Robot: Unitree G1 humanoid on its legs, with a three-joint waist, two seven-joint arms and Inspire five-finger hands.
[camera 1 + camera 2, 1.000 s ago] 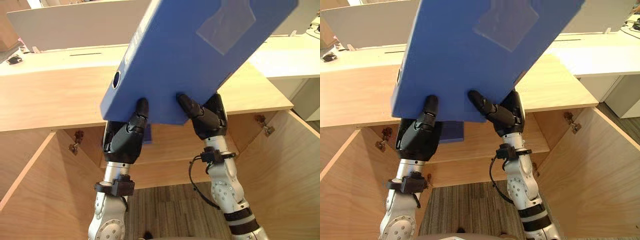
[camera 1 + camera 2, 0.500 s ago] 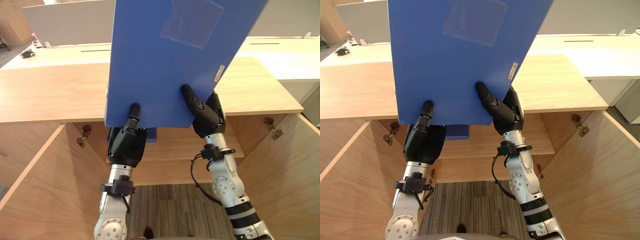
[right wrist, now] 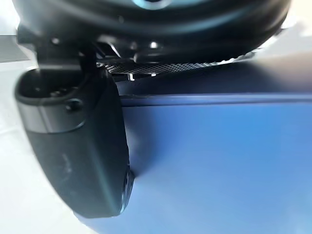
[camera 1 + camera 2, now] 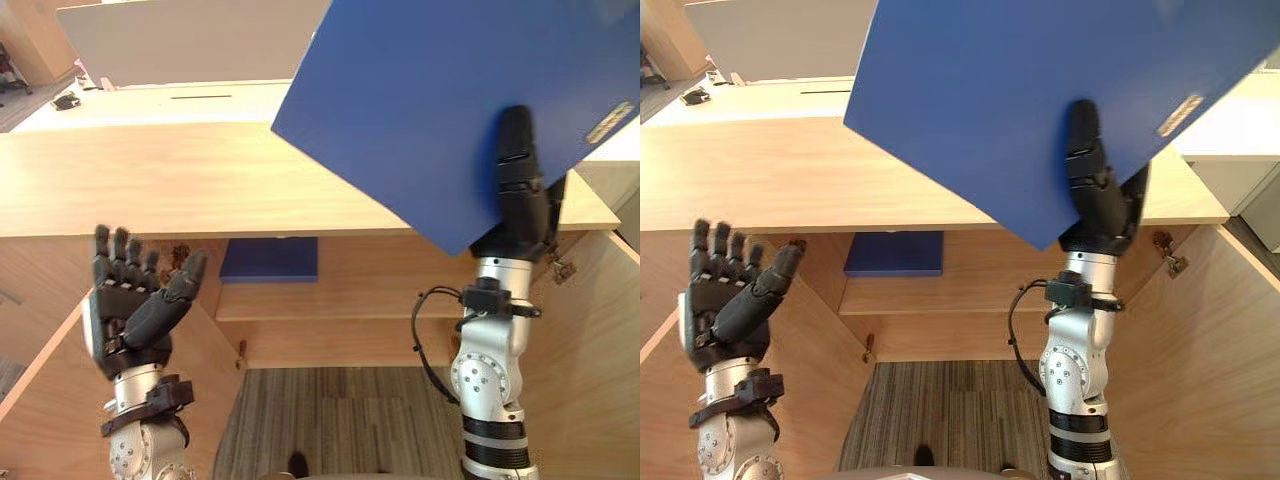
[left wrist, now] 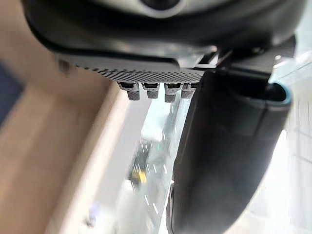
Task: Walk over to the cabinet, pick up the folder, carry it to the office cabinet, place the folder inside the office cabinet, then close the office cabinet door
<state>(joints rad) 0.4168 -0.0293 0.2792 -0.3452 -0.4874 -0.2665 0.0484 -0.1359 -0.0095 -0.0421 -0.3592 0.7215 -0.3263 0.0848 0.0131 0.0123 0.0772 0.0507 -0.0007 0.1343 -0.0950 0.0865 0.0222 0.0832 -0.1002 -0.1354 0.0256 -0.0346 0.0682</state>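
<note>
The blue folder [image 4: 450, 100] is held up tilted over the open cabinet's wooden top [image 4: 150, 185], at the upper right. My right hand [image 4: 518, 225] is shut on its lower edge. The thumb [image 3: 73, 146] presses flat on the folder's near face [image 3: 219, 161], and the fingers are hidden behind it. My left hand [image 4: 130, 310] stands apart at the lower left, palm up and open, with straight fingers and nothing in it. It is in front of the cabinet's left side.
Below the top, an inner shelf [image 4: 380, 295] carries a flat blue item [image 4: 268, 260]. Wooden doors stand open at the left [image 4: 40, 400] and the right [image 4: 600, 380]. White desks [image 4: 180, 100] lie behind the cabinet, and striped carpet [image 4: 330, 420] shows between my arms.
My left hand has let go of the folder, opened and dropped to the lower left. The folder has swung to the right, now held by the right hand alone.
</note>
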